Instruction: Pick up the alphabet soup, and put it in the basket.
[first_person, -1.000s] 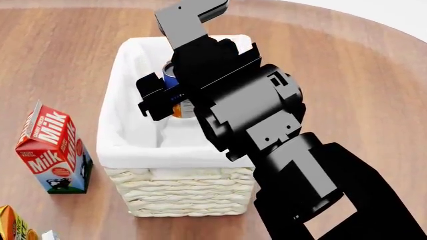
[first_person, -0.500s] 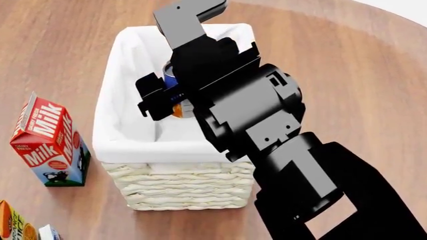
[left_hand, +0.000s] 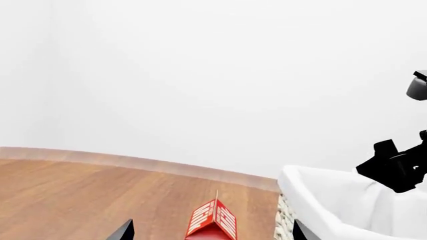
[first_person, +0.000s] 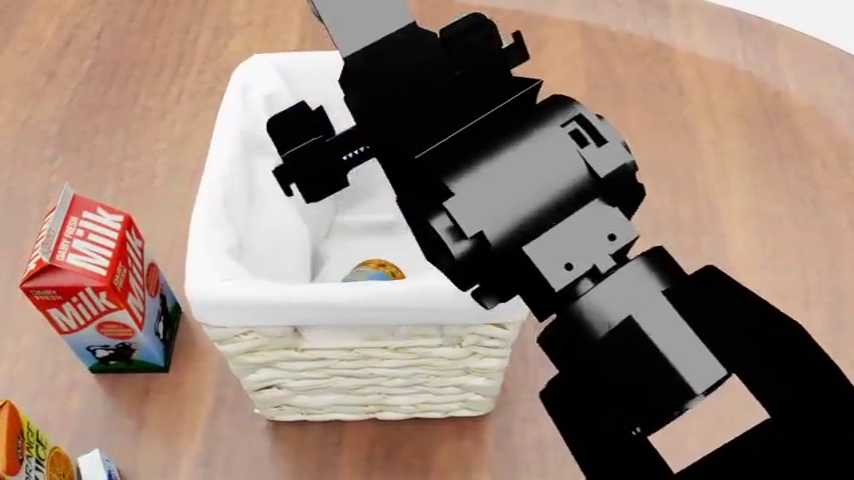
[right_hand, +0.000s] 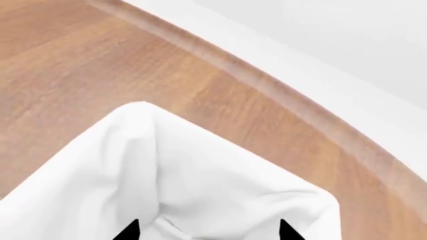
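Note:
The basket (first_person: 220, 210), cream wicker with a white liner, stands in the middle of the head view. Inside it, low against the near wall, a small part of the alphabet soup (first_person: 375, 270) shows: orange-yellow picture with a blue edge. It rests apart from any gripper. My right gripper (first_person: 320, 152) hangs above the basket's inside, open and empty. In the right wrist view its fingertips (right_hand: 131, 231) stand wide apart over the white liner (right_hand: 200, 175). My left gripper (left_hand: 209, 234) is open with nothing between its tips, and is out of the head view.
A red and white milk carton (first_person: 96, 285) stands left of the basket, also seen in the left wrist view as the milk carton (left_hand: 213, 222). An orange carton (first_person: 24, 450) sits at the bottom left corner. The round wooden table's edge (right_hand: 280, 95) curves beyond the basket.
My right gripper has opened and let go of the can, which now lies on the basket floor. The gripper has lifted and shifted slightly toward the far end of the basket.

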